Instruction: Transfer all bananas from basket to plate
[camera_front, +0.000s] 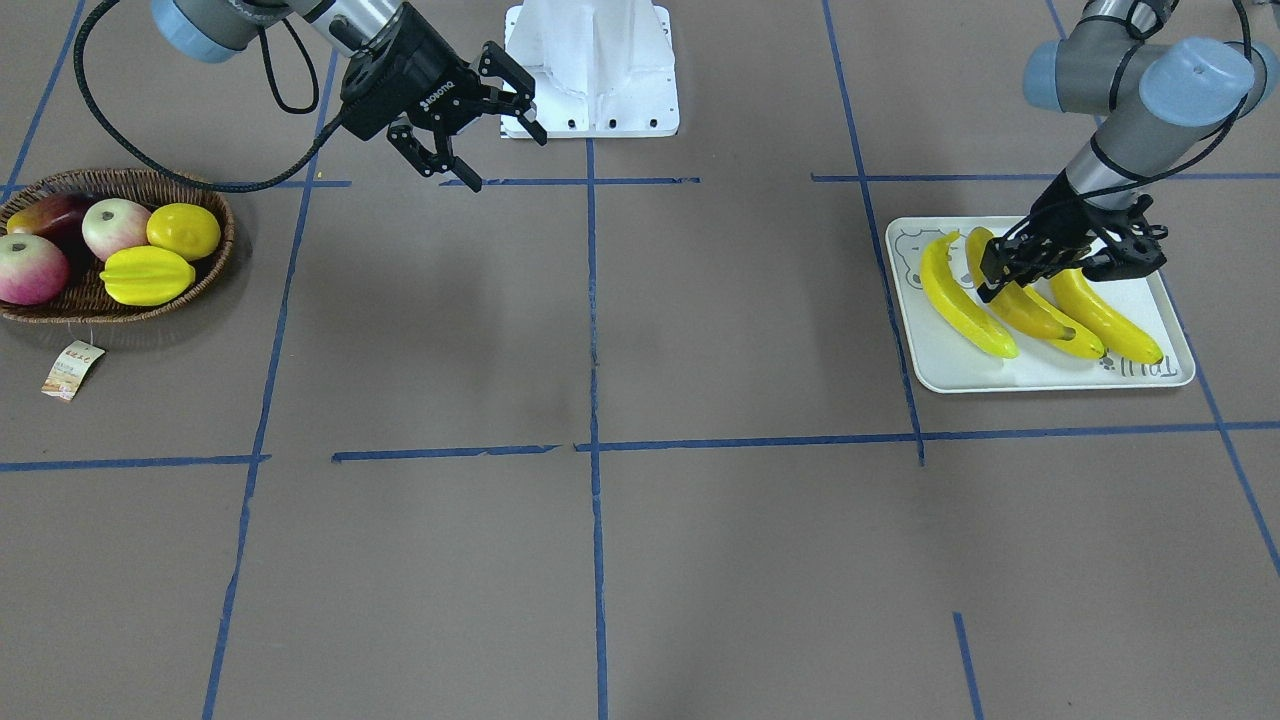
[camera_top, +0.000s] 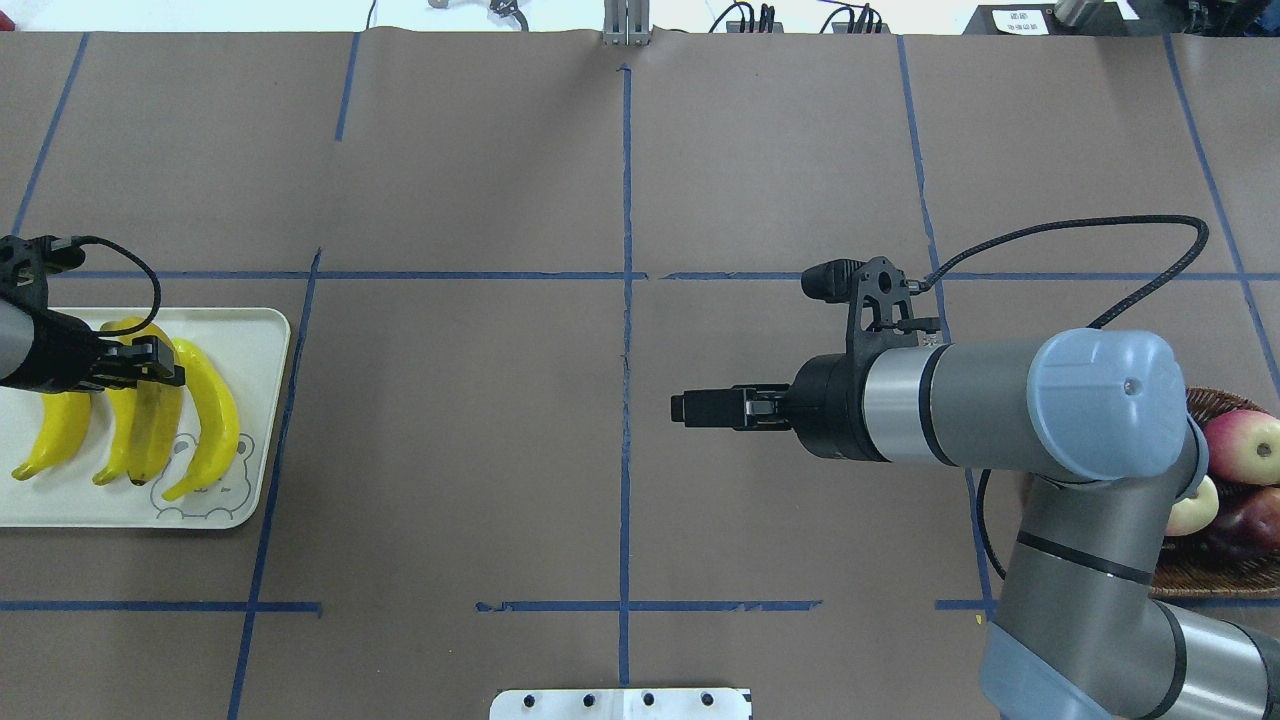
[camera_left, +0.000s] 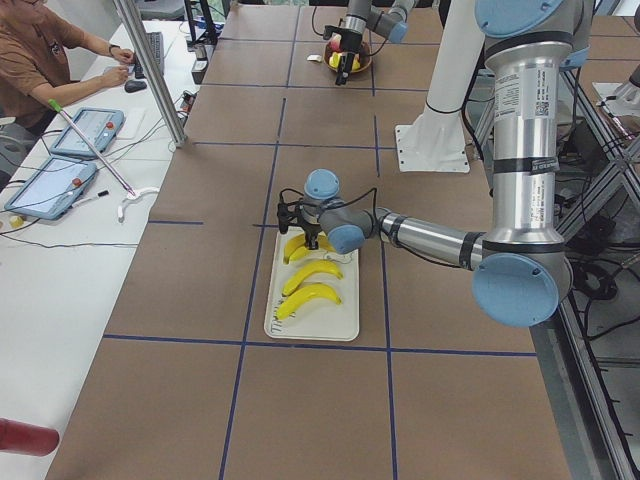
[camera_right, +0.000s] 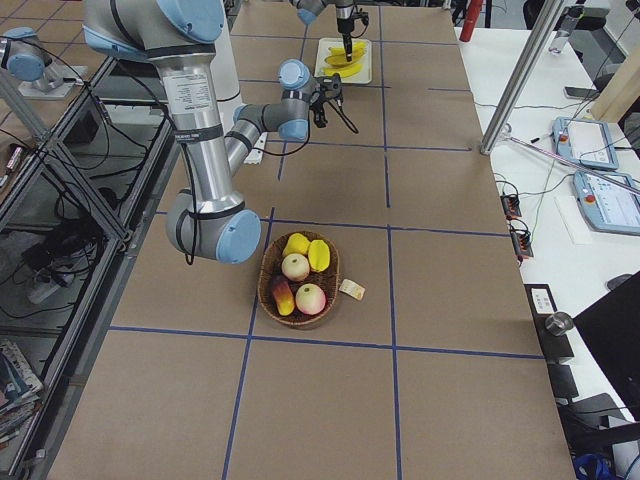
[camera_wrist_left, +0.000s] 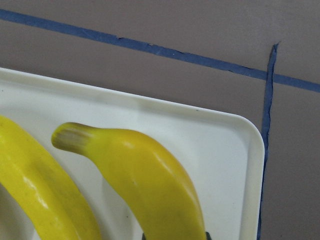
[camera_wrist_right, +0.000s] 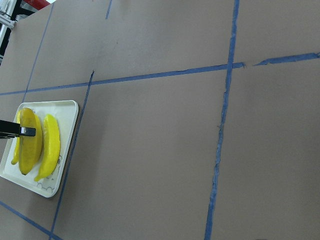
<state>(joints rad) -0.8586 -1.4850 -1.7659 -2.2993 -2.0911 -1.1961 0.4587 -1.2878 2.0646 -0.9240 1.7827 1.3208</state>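
Table: brown paper-covered table w/ a grid of blue tape lines
Right gripper: black two-finger right gripper; white "ROBOTIQ" on its body; jaws spread wide, nothing btwn them; in the air near the white base mount, well apart from the basket
Left gripper: black two-finger left gripper low over the plate; jaws narrow, fingers against both sides of the duller brownish-yellow banana
Plate: pale greenish-white rectangular plate w/ rounded corners; bear-face drawing in one corner; grey lettering in another, partly covered, can't read it in full
Basket: oval brown wicker basket; holds two pink-white apples, a dark red fruit, a round yellow lemon, a ridged yellow starfruit
Bananas: four long curved yellow bananas, all on the plate, roughly side by side; the duller one in the middle, touching a bright neighbour
Tag: small paper tag on the table just beside the basket; print too small to read
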